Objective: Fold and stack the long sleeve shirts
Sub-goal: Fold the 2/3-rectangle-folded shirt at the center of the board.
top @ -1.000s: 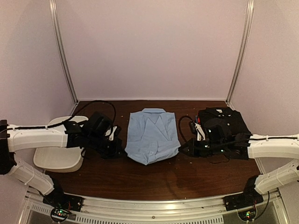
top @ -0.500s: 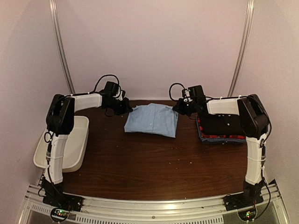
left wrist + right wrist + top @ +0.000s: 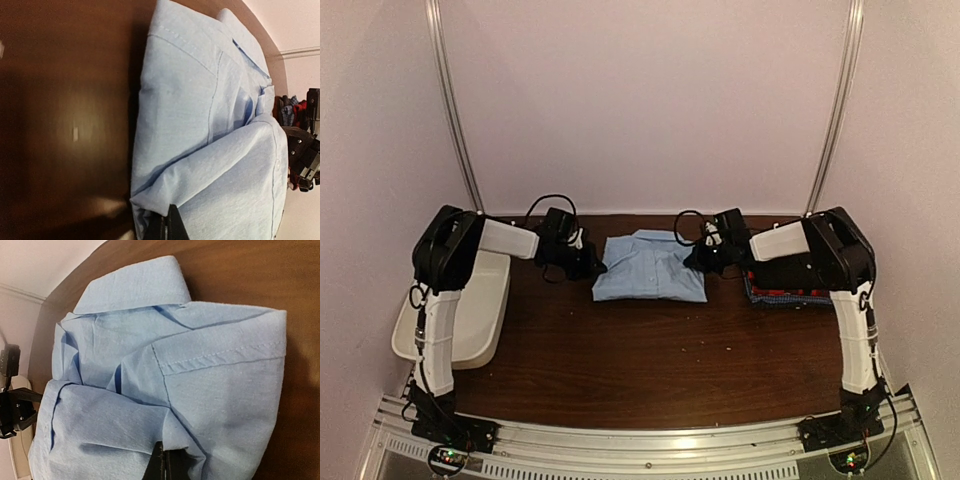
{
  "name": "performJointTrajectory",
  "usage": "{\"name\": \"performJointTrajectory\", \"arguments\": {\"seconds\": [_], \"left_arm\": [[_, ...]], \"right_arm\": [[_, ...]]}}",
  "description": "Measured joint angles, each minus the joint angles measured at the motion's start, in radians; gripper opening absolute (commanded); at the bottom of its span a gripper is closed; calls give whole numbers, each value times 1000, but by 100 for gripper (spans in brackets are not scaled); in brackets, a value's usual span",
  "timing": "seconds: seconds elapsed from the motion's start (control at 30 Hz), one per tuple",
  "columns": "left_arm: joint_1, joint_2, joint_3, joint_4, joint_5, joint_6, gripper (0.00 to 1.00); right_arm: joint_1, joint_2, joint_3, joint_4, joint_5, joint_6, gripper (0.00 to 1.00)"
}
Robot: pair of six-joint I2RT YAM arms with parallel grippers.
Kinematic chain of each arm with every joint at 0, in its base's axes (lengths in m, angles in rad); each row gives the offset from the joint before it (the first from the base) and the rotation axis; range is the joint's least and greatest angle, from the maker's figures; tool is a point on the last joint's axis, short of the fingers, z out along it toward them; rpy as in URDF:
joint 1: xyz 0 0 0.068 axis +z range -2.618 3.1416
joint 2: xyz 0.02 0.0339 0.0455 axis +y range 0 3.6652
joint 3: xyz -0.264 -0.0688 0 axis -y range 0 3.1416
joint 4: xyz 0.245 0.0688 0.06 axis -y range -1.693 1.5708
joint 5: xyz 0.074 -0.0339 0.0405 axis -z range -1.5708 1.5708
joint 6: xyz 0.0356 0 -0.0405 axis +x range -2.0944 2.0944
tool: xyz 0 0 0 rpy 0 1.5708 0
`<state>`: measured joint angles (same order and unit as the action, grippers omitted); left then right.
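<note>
Top external: left fingers (image 3: 175, 226) and right fingers (image 3: 172, 465) pinch the light blue shirt (image 3: 650, 268) at mid-table.

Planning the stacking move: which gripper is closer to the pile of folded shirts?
Right. The right gripper grips the light blue shirt on the side next to the pile; the left gripper grips its opposite side.

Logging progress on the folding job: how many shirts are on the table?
4: light blue shirt mid-table; black shirt atop red shirt and blue check shirt, stacked at right. The right arm may hide more.
</note>
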<state>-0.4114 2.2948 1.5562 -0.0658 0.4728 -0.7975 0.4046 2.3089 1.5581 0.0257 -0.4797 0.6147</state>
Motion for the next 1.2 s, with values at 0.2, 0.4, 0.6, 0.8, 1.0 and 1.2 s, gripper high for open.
{"name": "performJointTrajectory", "arguments": {"seconds": [0.2,0.4,0.6,0.8,1.0,1.2], "left_arm": [[-109,-357,-509,87,-51,-85,0],[-256,-619,-753,108,-133,-163,0],[-304,-759,-784,96,-194,-198,0],[-304,-783,-760,72,-225,-196,0],[-304,-783,-697,22,-238,-182,0],[-304,-778,-626,-18,-246,-160,0]], "right_arm": [[106,-232,-388,124,-19,1,0],[249,-489,-674,96,20,11,0],[266,-701,-740,37,87,13,0],[266,-785,-740,2,131,8,0],[266,-811,-729,-58,167,-9,0],[266,-819,-696,-90,198,-20,0]]}}
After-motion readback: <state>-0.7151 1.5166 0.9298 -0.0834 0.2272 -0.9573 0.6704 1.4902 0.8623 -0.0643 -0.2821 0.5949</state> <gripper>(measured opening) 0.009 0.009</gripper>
